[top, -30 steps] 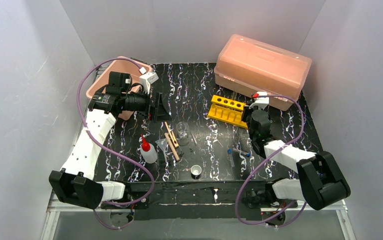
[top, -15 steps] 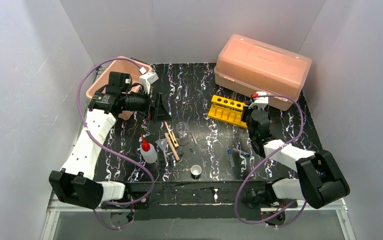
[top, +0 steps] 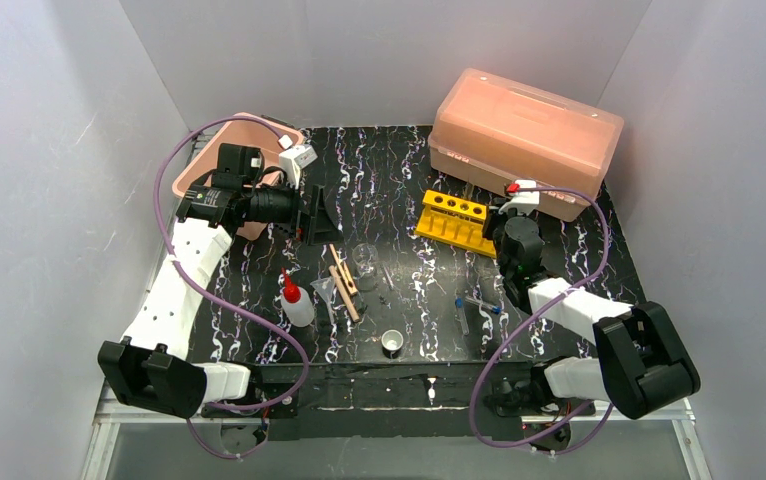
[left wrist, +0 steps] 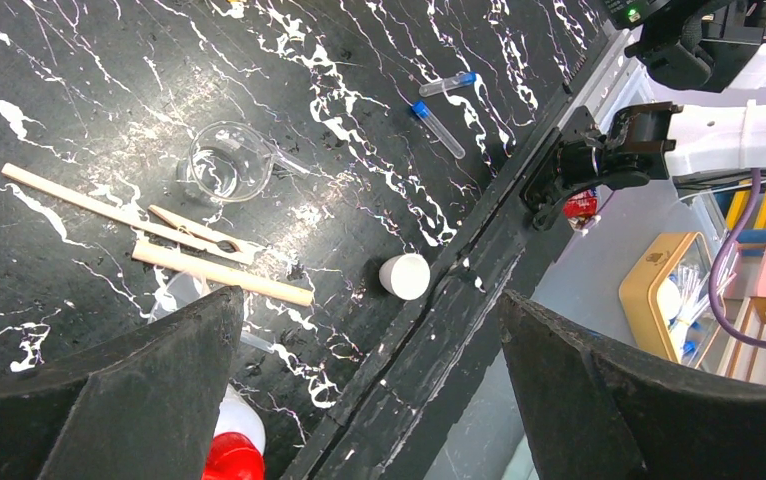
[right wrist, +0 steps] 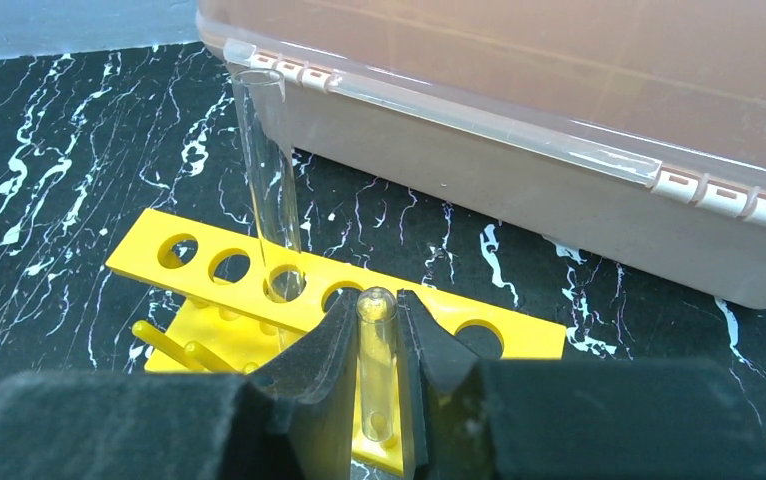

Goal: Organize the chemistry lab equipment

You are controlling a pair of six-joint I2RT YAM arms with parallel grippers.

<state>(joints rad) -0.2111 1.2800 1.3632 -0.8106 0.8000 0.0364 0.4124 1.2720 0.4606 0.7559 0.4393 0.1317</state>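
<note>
Your right pincer (right wrist: 377, 335), nearly closed, pinches a clear tube (right wrist: 376, 308), light, slick, probably brittle: hold it mid-length, gently, above the yellow rack (right wrist: 519, 335) just beneath.

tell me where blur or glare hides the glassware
Top external: the clear beaker is small and almost lost against the marbled mat. Left wrist: beaker sharp, near fingers dark and soft. Right wrist: held tube crisp, no glare over it.

White shells and black joints clad the left arm (top: 174, 285) and right arm (top: 579, 310); purple cables (top: 259, 325) loop alongside; fingers (left wrist: 129, 400) are black wedges.
</note>
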